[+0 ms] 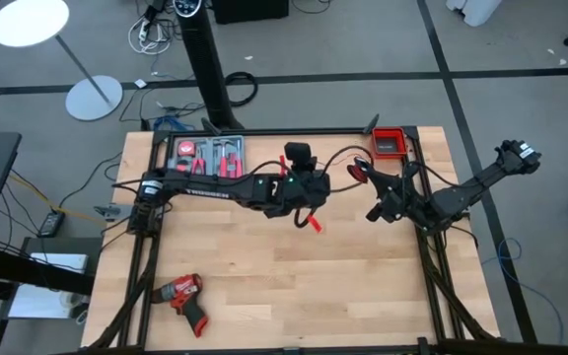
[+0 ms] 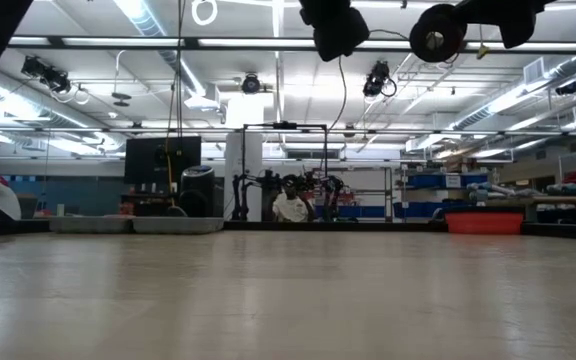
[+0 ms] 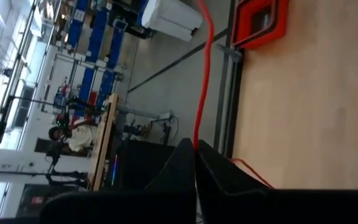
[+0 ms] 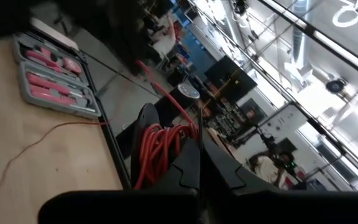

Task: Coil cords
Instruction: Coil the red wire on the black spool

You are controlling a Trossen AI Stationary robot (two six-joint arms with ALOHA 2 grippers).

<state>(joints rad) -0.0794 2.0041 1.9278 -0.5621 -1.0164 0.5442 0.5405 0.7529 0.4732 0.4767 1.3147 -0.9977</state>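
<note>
Red wire [image 3: 199, 118] is seen clamped between the closed fingers of the left gripper [image 3: 195, 163] in the left wrist view; from the fingertips it runs away, seen against the grey floor beyond the table's edge, toward the red bin [image 3: 258, 22] at the table's far corner. In the high view the left gripper [image 1: 309, 212] is held above the middle of the table, with a short red piece [image 1: 314, 223] showing just beside it.

In the right wrist view the fingers of the right gripper [image 4: 199, 163] are pressed together on a bundle of red wire loops [image 4: 161, 149]; one strand leads off from the loops, and a thin red line is noted lying on the wood near the grey tool tray [image 4: 53, 78]. In the high view the right gripper [image 1: 375, 210] is placed to the right of the left one, near the table's right edge, with red loops [image 1: 358, 172] showing beside that arm.

A black cable cannot be told apart from the arms' own cabling. A red drill [image 1: 183, 299] lies well apart at the near left of the table. In the low view both arms are seen only at the top edge, and a seated person [image 2: 290, 205] is visible in the room beyond.
</note>
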